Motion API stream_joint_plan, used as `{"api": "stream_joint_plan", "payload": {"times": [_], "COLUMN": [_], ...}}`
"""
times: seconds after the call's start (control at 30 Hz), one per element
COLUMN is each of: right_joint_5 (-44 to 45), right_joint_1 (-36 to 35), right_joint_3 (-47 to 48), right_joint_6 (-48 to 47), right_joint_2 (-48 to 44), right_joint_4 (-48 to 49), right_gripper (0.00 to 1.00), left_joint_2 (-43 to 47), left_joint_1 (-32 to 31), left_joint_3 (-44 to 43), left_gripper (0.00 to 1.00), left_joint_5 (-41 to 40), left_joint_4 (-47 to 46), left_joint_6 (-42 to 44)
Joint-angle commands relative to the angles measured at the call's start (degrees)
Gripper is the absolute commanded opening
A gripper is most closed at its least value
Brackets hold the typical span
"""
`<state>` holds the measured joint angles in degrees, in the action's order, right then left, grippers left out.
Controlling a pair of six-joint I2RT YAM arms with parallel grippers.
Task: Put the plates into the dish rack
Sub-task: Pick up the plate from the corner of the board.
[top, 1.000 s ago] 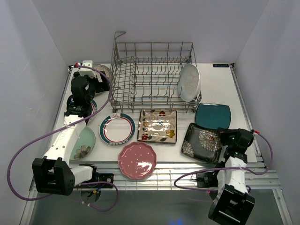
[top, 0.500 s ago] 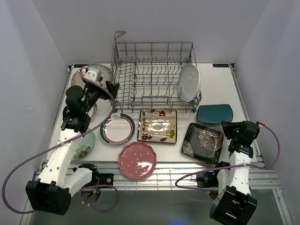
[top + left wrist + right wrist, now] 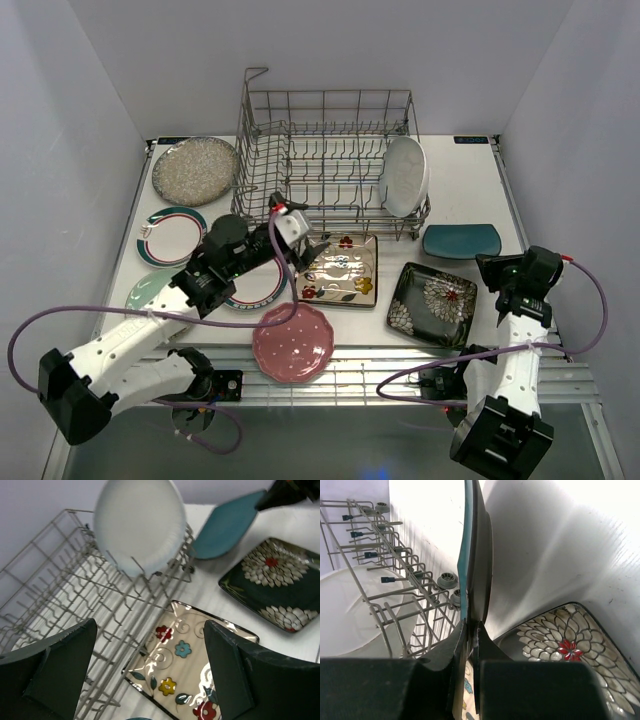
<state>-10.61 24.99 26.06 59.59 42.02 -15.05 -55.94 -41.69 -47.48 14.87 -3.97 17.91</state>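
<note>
Pinching teal plate point(image 3: 458, 240) w/ our R gripper point(image 3: 497, 266), fingers clamped on its rim. Our L gripper point(image 3: 312, 250) hangs, fingers wide apart, over cream flowered plate point(image 3: 345, 270).

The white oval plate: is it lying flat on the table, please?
No, the white oval plate stands upright among the tines in the dish rack.

oval plate point(image 3: 405, 175) blocks rack point(image 3: 320, 160) right end, left free
</note>
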Motion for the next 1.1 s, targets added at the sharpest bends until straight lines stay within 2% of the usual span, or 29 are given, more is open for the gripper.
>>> {"api": "stream_joint_plan", "payload": {"times": [0.0, 0.03, 0.13, 0.4, 0.57, 0.77, 1.07], "right_joint_5": [-1.3, -1.3, -1.3, -1.3, -1.4, -3.1, -7.6], "right_joint_1": [-0.2, -0.2, -0.2, -0.2, -0.2, -0.2, -0.2], "right_joint_3": [7.1, 7.6, 10.3, 14.3, 14.3, 19.0, 21.0], "right_joint_6": [2.2, 1.9, 1.8, 0.3, 0.3, -2.8, -4.1], "right_joint_2": [-2.2, -2.4, -2.3, -2.5, -6.1, -4.9, -5.3], "right_joint_4": [3.5, 2.8, -0.8, -9.1, -11.1, -17.6, -19.8], "right_gripper": [0.08, 0.08, 0.08, 0.08, 0.08, 0.08, 0.08], "left_joint_2": [-3.3, -4.3, -8.6, -22.7, -26.2, -27.7, -37.6], "left_joint_1": [-6.7, -9.8, -12.9, -14.4, -16.0, -18.7, -22.6], "left_joint_3": [0.3, 0.0, -1.5, -9.7, -11.2, -11.1, -18.9], "left_gripper": [0.98, 0.98, 0.98, 0.98, 0.98, 0.98, 0.97], "left_joint_5": [-5.6, -6.5, -6.7, 0.6, 2.9, 6.0, 3.4], "left_joint_4": [1.1, 1.2, 1.1, 0.5, -2.1, -3.3, -3.3], "left_joint_6": [7.7, 8.4, 10.9, 15.6, 19.5, 25.7, 29.5]}}
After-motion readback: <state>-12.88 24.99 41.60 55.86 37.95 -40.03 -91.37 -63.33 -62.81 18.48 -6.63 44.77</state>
